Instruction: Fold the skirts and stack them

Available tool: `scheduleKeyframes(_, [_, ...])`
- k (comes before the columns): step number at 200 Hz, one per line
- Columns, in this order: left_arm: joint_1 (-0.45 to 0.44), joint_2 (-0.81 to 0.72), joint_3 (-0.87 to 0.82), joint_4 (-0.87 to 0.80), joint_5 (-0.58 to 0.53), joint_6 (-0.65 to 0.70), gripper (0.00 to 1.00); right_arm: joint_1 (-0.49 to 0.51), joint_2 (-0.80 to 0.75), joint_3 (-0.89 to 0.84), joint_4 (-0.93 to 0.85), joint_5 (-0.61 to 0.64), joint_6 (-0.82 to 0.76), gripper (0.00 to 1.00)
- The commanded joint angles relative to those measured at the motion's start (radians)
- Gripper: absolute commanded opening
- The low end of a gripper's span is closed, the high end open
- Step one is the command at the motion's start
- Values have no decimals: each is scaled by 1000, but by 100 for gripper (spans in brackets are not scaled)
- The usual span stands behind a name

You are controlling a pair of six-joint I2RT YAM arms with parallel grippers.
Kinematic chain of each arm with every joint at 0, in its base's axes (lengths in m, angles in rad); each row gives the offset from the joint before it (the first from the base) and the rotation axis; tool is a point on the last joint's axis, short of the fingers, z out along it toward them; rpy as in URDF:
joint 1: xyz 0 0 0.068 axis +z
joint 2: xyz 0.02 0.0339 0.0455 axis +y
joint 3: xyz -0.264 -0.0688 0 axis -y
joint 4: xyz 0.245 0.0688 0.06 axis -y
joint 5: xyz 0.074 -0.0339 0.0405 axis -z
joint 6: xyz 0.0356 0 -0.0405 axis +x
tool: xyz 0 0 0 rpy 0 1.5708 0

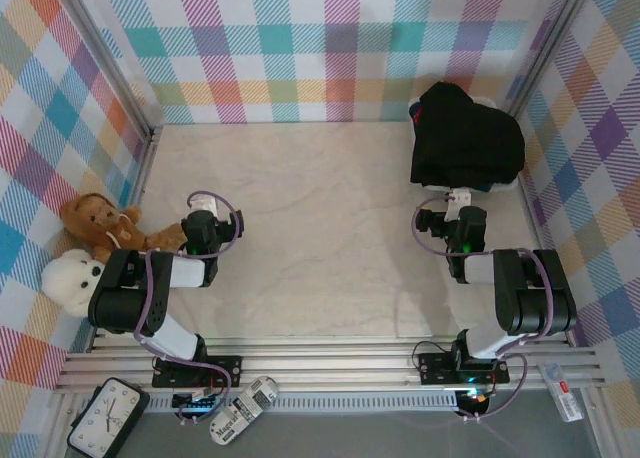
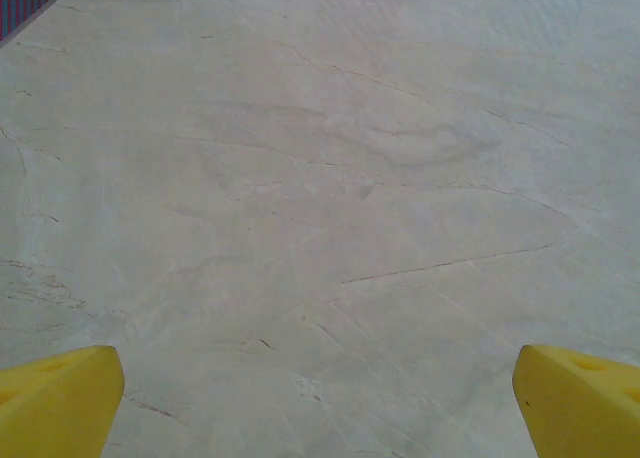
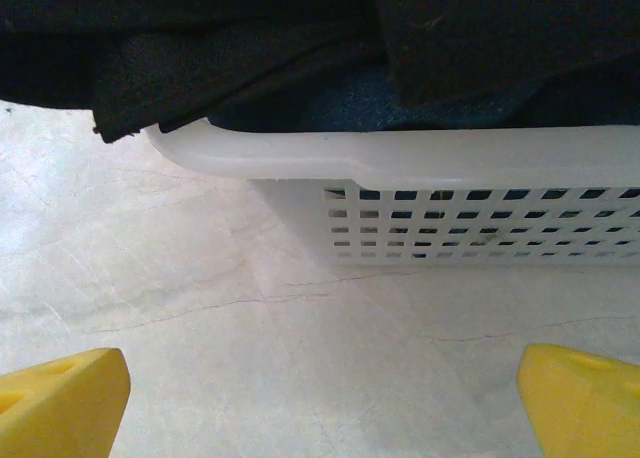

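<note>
Right wrist view puts the right claw (image 3: 320, 408) low over the desk (image 3: 200, 278), its yellow fingertips (image 3: 60, 398) spread wide with nothing between them. It faces the near wall of the white mesh basket (image 3: 400, 163) and stands apart from it. Over the basket's rim a black skirt (image 3: 200, 38) hangs in loose folds, and under it a patch of blue denim skirt (image 3: 330, 103) shows. What else lies in the heap cannot be told from here.

From above, the same heap sits at the desk's far right corner, with the black skirt (image 1: 465, 138) covering most of the basket and the right claw (image 1: 450, 213) just in front of it. The left claw (image 2: 320, 408) is likewise released and carries nothing. It hangs over bare desk near the left edge, beside two teddy bears (image 1: 95, 243) that lie against that edge.

By this evidence the task has not begun. No skirt is spread out on the desk, none is folded, and no stack exists. Every skirt remains to be drawn from the basket, flattened, folded and piled. The black skirt, lying uppermost, seems the likely first pick for the right claw.
</note>
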Motion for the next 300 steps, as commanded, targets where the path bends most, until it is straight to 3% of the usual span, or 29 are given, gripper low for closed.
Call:
scheduleKeyframes(1, [0, -3, 3, 22, 11, 11, 100, 6, 3, 4, 25, 2, 5, 99])
scheduleKeyframes(163, [0, -8, 2, 20, 19, 15, 100, 5, -3, 2, 29, 5, 10, 99])
scheduleKeyframes(180, [-2, -54, 60, -124, 14, 14, 100, 4, -52, 17, -33, -11, 1, 99])
scheduleKeyframes(205, [-3, -150, 172, -395, -2, -13, 100, 5, -191, 78, -260, -5, 3, 99])
scheduleKeyframes(237, [-5, -260, 284, -633, -39, -200, 100, 5, -330, 201, -498, 96, 206, 99])
scheduleKeyframes(275, [-4, -297, 482, -972, -70, -475, 100, 4, -211, 552, -928, 114, 367, 99])
scheduleKeyframes(300, [-3, -282, 588, -1180, -78, -577, 100, 1, -82, 746, -1087, 135, 380, 99])
